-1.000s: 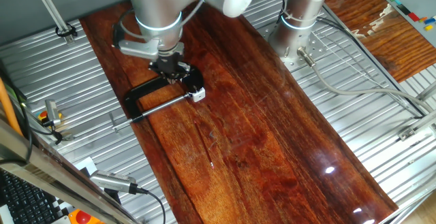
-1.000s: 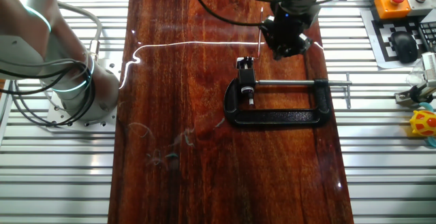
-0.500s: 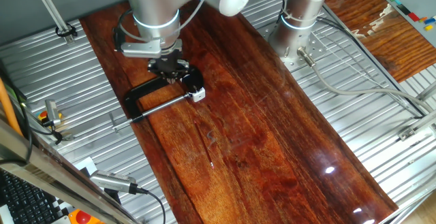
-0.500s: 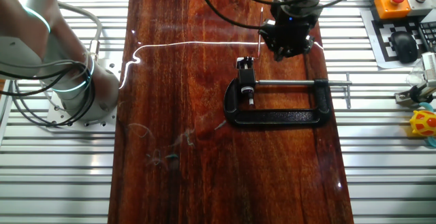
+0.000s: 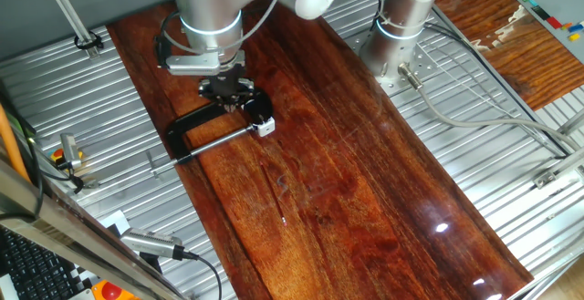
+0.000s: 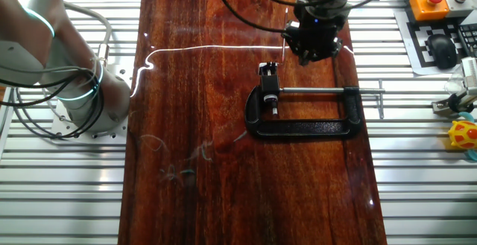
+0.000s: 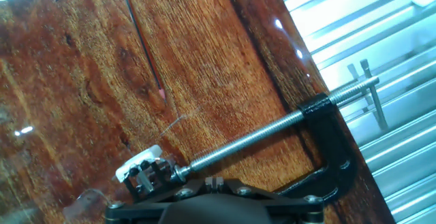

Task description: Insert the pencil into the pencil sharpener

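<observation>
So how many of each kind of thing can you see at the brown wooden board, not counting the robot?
Black C-shaped clamp with a steel rod: 1
Tiny white boxy pencil sharpener: 1
Thin dark pencil with a reddish tip: 1
Total: 3

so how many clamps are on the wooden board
1. The black C-clamp lies on the board just below the gripper, with the white sharpener held at its screw end. None seem hidden.
</observation>
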`<state>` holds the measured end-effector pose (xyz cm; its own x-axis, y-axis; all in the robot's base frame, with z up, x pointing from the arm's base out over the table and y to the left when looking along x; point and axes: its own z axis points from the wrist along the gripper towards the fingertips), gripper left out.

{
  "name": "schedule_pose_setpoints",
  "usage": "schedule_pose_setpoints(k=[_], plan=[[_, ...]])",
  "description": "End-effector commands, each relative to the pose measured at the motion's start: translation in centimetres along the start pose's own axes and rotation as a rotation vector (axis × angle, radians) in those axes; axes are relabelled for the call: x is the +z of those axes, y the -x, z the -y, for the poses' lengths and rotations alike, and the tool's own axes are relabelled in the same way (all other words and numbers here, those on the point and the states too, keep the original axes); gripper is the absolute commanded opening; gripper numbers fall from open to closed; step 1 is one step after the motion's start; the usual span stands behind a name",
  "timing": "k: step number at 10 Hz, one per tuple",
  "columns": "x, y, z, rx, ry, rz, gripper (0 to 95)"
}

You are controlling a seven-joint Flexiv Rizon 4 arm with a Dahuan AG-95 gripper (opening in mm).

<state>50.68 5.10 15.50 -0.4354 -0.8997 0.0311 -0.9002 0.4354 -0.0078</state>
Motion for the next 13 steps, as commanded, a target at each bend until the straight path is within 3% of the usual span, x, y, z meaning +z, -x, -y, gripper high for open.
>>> schedule_pose_setpoints(k=[1, 3, 4, 6, 10, 11, 12, 13], plan=[[0.9, 2.7, -0.8, 0.0, -0.01, -0.018, 0.0], [1.2, 3.7, -1.3, 0.003, -0.012, -0.018, 0.0], [1.2, 3.7, -1.3, 0.006, -0.008, 0.003, 0.0], [1.2, 3.7, -1.3, -0.075, 0.003, 0.018, 0.0], [1.2, 3.7, -1.3, -0.107, 0.003, 0.005, 0.0], [1.5, 4.4, -1.4, -0.117, 0.01, 0.021, 19.0], [2.1, 5.9, -1.7, -0.132, 0.013, 0.024, 19.0], [2.6, 6.9, -2.0, -0.139, 0.012, 0.022, 38.0]])
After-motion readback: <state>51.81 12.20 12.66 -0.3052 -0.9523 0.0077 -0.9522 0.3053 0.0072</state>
